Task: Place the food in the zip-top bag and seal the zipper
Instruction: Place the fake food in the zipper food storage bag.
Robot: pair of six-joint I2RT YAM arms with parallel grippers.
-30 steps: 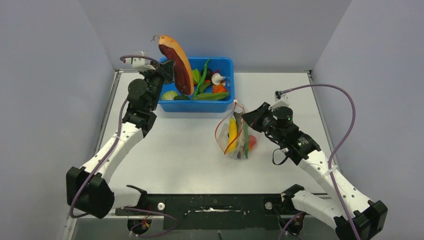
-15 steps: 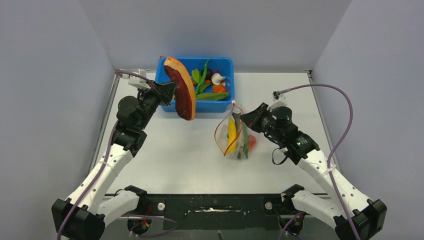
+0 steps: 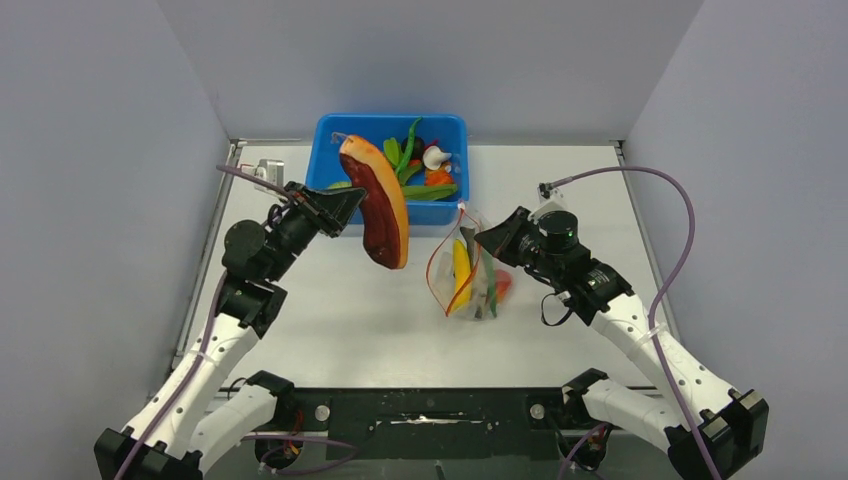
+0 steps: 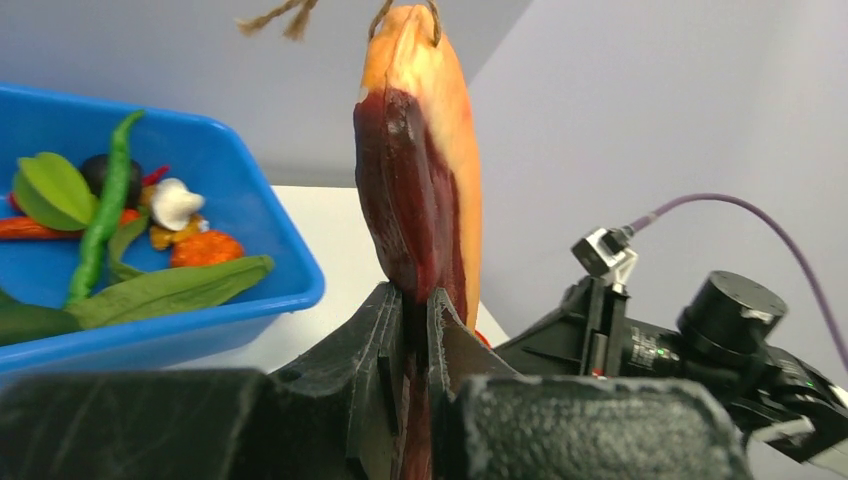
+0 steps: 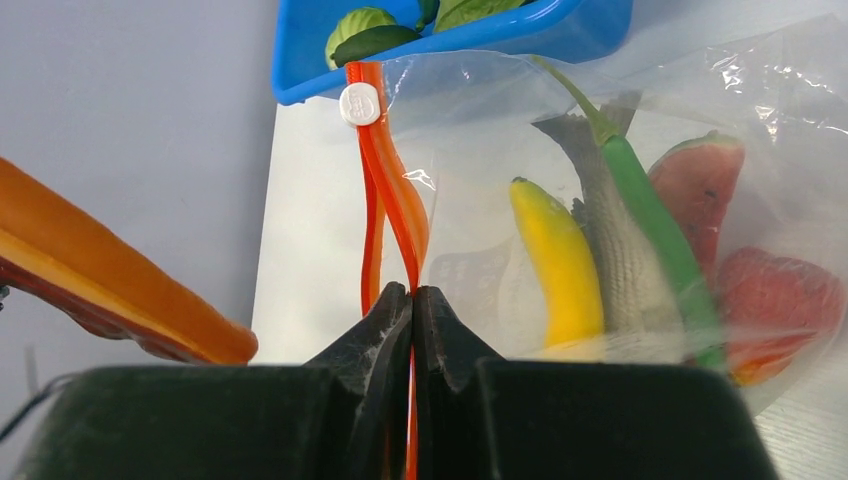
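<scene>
The slab of cured meat has swung from over the blue tub (image 3: 330,135) toward the zip-top bag (image 3: 470,285) on the table (image 3: 330,300), pinched in the left hand (image 3: 350,207), while the right hand (image 3: 487,238) clamps the zipper (image 5: 385,200).

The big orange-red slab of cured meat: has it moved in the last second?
Yes. The slab of cured meat, in the left pincer, went from over the blue tub's left rear corner to across its front wall, toward the zip-top bag.

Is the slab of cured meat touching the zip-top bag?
Apart. Top view shows bare table between the slab of cured meat and the zip-top bag; right wrist view agrees.
</scene>
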